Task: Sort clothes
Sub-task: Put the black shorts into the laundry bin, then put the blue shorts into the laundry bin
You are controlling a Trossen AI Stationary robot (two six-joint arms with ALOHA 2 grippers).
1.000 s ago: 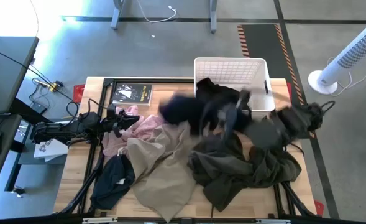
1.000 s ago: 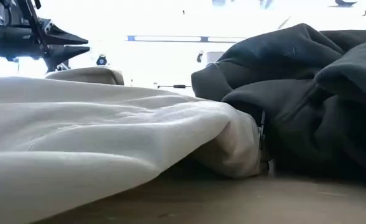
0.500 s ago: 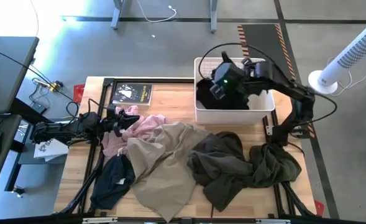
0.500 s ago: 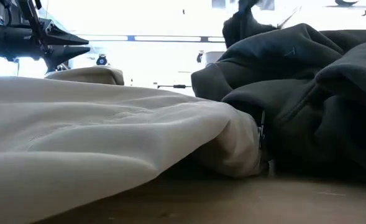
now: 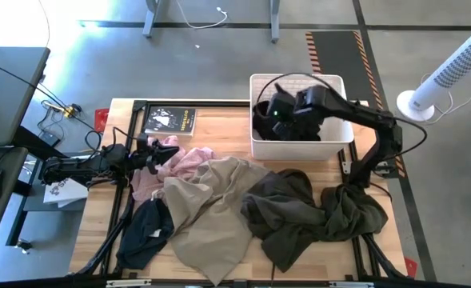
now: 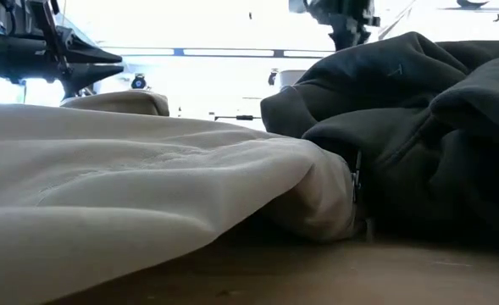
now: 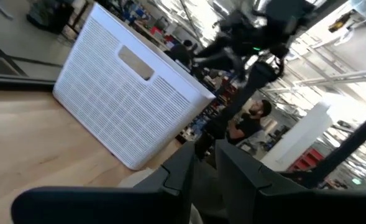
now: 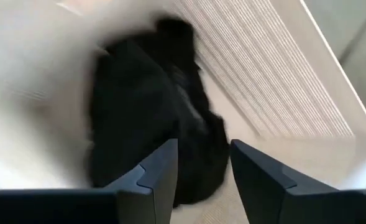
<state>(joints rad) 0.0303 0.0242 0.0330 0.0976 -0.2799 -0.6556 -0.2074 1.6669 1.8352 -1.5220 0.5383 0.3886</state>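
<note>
Black soft fabric garment (image 5: 277, 126) lies inside the white plastic lattice basket (image 5: 336, 86), directly under the right gripper (image 8: 200, 163), fingers spread and empty above it. Nearest remaining piece, the dark olive-brown garment (image 5: 299, 210), sits on the table toward the right arm's side. Left gripper (image 5: 151, 153) hovers over the pale pink garment (image 5: 183, 162), fingers narrow, empty.

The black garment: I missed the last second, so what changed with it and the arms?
The right gripper swung the black garment from above the table into the white basket and let go; its fingers are open. The left gripper and other clothes stayed put.
</note>
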